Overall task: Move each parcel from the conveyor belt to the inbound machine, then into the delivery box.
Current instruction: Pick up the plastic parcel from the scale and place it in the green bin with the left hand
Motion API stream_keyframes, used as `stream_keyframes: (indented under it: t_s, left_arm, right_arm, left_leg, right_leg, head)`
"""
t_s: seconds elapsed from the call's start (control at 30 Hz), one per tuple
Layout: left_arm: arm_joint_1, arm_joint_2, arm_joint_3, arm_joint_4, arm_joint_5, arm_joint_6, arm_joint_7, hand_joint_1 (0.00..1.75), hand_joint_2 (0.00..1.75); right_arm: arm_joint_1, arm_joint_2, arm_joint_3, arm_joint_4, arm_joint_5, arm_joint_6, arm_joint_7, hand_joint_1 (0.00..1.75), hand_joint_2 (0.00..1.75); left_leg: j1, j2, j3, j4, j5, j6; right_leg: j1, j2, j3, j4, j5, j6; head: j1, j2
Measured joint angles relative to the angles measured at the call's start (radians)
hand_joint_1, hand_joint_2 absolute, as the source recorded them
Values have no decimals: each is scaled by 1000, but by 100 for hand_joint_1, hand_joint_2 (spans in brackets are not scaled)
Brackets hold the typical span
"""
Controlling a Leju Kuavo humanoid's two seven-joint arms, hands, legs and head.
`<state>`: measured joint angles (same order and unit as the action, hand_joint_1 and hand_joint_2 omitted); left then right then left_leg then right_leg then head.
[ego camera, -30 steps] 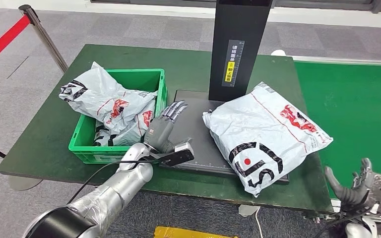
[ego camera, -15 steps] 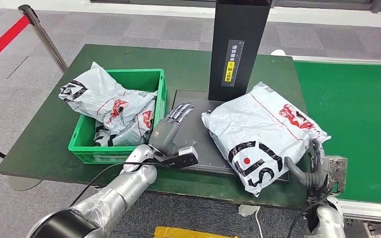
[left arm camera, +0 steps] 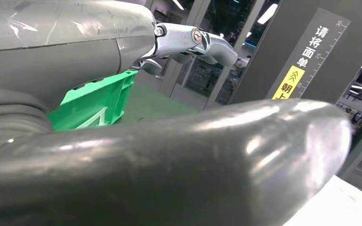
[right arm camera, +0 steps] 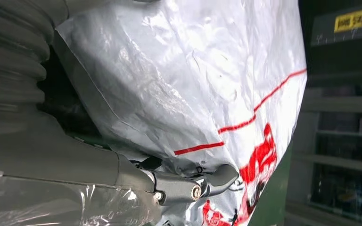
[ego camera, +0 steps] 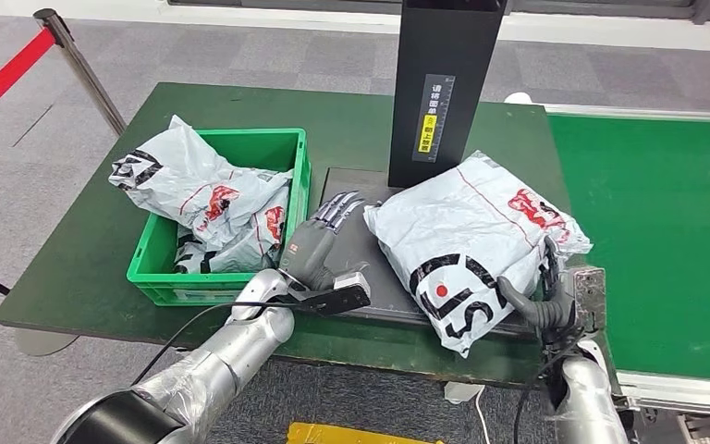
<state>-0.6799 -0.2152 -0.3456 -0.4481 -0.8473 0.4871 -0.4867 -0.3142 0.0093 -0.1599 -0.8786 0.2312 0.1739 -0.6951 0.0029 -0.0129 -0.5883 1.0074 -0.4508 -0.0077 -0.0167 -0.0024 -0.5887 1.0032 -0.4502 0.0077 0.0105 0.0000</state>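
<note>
Nearby, right hand (ego camera: 547,294) pushes parcel (ego camera: 467,240); left hand (ego camera: 319,248) spread (beside crate (ego camera: 301,176)).

Even, bright indoor light falls from above across the head view, which is sharp throughout; shadows under the green crate (ego camera: 223,277) and the white parcel (ego camera: 467,245) are soft and short. The parcel's glossy wrap shows mild glare. In the left wrist view the left hand (left arm camera: 169,155) sits too close, blurred, with pale highlights along its curve, while ceiling strip lights glow behind. The right wrist view is darker at its edges, with shiny crinkled plastic brightly lit.
</note>
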Motion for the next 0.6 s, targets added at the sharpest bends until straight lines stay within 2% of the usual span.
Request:
stream_keyframes:
  t_s: [0.27, 0.6]
  left_arm:
    - [0, -8, 0, 0, 0, 9, -8, 0, 0]
    - [-11, -19, 0, 0, -1, 8, -8, 0, 0]
  right_arm:
    - [-4, 8, 114, 9, -1, 54, -2, 0, 175]
    - [-7, 21, 198, -5, 10, 62, 11, 0, 175]
  left_leg:
    - [0, 8, 1, 0, 0, 0]
    - [0, 8, 1, 0, 1, -2]
  right_leg:
    - [0, 6, -2, 0, 2, -1]
    - [1, 7, -3, 0, 4, -2]
  head:
    - [0, 0]
    - [0, 0]
